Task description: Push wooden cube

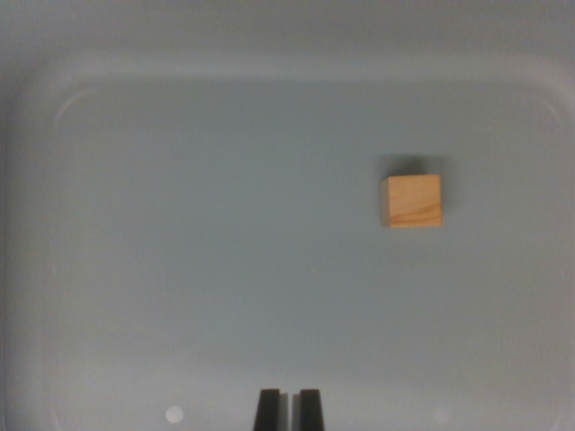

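A small wooden cube rests on the floor of a pale grey tray, toward the wrist view's right and a little above the middle. My gripper shows at the bottom centre as two dark fingertips standing close together with only a thin gap and nothing between them. It is well apart from the cube, below it and to its left.
The tray's raised rim runs along the top and curves down both sides with rounded corners. Two faint round marks lie on the tray floor near the bottom edge.
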`<state>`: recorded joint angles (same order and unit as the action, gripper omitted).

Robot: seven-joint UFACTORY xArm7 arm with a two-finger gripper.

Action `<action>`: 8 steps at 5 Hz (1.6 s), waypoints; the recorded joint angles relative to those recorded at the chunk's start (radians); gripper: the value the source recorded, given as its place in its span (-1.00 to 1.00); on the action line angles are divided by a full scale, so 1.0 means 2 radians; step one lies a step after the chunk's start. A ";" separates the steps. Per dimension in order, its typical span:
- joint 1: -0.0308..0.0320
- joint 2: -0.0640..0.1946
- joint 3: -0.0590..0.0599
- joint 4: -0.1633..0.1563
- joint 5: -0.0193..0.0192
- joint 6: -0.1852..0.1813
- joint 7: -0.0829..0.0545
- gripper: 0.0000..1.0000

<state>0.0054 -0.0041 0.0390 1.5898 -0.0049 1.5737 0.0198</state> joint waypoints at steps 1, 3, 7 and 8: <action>-0.0008 0.002 -0.001 -0.003 0.0002 -0.005 -0.002 -1.00; -0.0019 0.006 -0.002 -0.008 0.0004 -0.013 -0.005 -1.00; -0.0053 0.015 -0.005 -0.023 0.0011 -0.036 -0.013 -1.00; -0.0053 0.015 -0.005 -0.023 0.0011 -0.036 -0.013 -1.00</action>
<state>-0.0051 0.0262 0.0298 1.5433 -0.0028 1.5012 -0.0067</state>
